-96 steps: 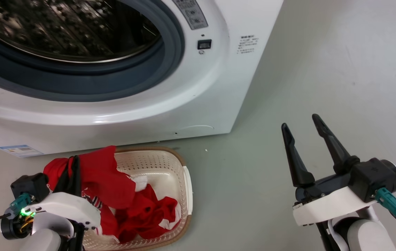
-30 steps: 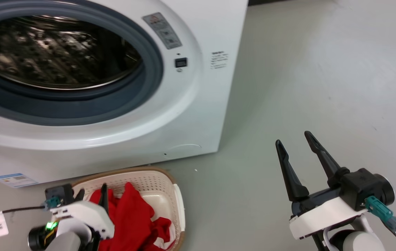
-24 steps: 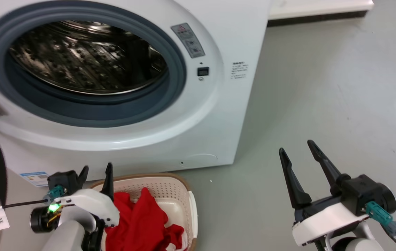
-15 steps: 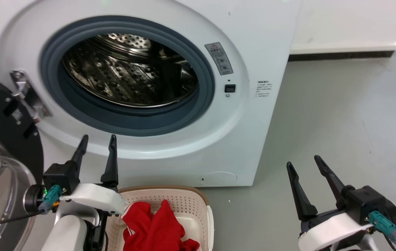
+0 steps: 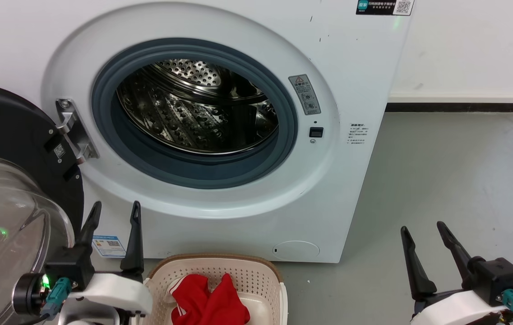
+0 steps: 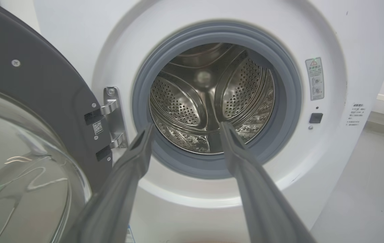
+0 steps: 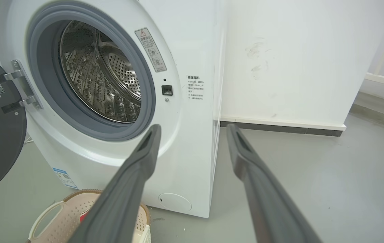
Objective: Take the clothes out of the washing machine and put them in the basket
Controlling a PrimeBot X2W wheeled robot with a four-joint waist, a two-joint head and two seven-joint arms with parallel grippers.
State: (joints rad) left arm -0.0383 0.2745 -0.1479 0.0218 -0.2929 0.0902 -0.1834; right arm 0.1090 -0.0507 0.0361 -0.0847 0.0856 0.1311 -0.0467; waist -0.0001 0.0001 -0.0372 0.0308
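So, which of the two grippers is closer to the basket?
The left gripper, open, just beside the basket and next to the glass door; the right gripper stands apart over the grey floor.

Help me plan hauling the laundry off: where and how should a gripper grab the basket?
Probably the cut-out handle at the basket end. Come from above, one finger through the opening and one outside; the thin bar there suits narrow fingers.
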